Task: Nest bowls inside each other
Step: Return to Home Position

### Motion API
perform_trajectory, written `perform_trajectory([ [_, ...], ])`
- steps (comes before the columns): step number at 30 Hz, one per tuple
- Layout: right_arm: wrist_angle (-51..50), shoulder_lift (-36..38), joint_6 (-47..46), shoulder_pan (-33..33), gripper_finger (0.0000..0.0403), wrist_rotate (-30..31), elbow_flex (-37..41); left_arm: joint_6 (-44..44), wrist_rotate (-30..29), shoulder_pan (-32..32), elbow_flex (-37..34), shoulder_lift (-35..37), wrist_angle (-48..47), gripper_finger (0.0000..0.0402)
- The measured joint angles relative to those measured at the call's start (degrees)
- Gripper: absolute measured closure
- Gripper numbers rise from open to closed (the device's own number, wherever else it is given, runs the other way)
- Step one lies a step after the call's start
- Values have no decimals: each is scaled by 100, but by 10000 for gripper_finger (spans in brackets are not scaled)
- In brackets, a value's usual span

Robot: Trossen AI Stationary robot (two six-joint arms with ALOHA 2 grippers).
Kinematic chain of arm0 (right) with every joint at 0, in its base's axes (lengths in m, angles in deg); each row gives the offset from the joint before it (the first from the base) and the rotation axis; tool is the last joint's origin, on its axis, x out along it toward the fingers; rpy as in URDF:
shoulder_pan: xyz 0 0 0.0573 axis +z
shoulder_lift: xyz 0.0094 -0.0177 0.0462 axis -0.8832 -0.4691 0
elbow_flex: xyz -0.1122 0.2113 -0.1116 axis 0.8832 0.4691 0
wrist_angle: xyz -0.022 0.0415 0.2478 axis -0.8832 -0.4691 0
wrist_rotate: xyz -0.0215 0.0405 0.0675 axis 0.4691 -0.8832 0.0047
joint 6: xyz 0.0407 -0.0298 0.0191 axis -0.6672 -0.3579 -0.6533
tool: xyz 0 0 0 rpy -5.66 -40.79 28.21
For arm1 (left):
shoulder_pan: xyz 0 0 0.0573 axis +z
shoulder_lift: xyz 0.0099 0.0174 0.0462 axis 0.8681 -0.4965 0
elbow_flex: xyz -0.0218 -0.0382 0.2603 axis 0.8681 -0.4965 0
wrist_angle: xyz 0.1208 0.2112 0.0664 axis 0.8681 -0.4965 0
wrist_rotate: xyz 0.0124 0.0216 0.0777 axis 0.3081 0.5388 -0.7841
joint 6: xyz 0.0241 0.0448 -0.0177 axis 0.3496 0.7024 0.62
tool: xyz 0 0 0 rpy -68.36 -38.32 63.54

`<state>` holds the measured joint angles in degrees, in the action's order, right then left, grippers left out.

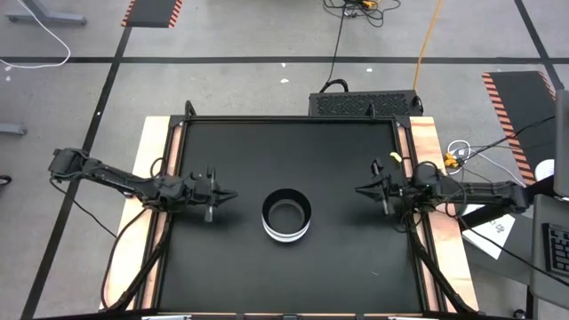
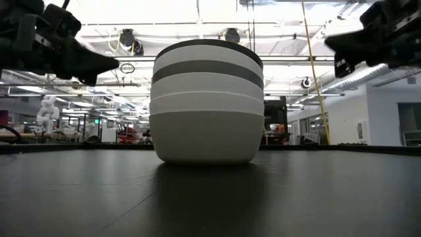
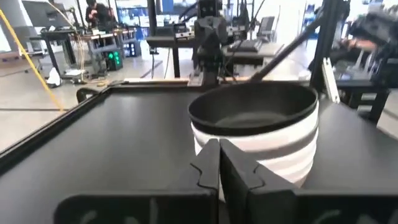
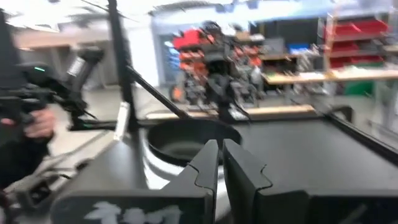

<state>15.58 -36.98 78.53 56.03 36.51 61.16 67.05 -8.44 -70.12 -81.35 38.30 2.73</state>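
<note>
The bowls (image 1: 286, 216) stand nested in one stack at the middle of the black table, resting on the lowest bowl's base. The low view shows the bowls (image 2: 207, 102) as white and grey bands under a black top rim. The black bowl's rim (image 3: 254, 106) is uppermost. My left gripper (image 1: 233, 195) is shut, to the stack's left and above the table, pointing level at it and apart from it. My right gripper (image 1: 358, 188) is shut, to the stack's right, also pointing level and apart from it.
The black table top (image 1: 222, 267) has a raised frame (image 1: 293, 120) round it, with wooden strips at both sides. A person's hand (image 4: 34, 124) shows beyond the table in the right wrist view. Bare table lies near and far of the stack.
</note>
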Motion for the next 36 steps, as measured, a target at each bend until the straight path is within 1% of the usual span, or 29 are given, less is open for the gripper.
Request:
perform_trajectory([
  [3,-375,83,-1,0,390,381,0,14,-124,0,0,43,-333,395],
  [5,-536,85,73,-2,399,395,0,-43,-196,0,0,70,-450,396],
  [10,-601,84,170,-2,402,406,0,34,-312,0,2,70,-560,397],
  [14,-680,84,295,0,403,833,0,335,-471,13,2,68,-597,399],
  [15,-686,80,343,-2,403,862,0,411,-474,30,2,68,-594,397],
  [20,-673,84,390,-2,403,827,0,688,-465,61,4,215,-301,399],
  [24,-622,84,319,8,403,813,0,917,-419,61,4,582,-382,397],
  [27,-591,84,275,11,403,772,0,919,-404,53,4,880,-597,399],
  [32,-258,87,229,13,403,282,0,969,-416,-138,4,1411,-999,400],
  [36,-240,109,214,13,403,209,0,1002,-676,-365,4,1833,-1410,400],
])
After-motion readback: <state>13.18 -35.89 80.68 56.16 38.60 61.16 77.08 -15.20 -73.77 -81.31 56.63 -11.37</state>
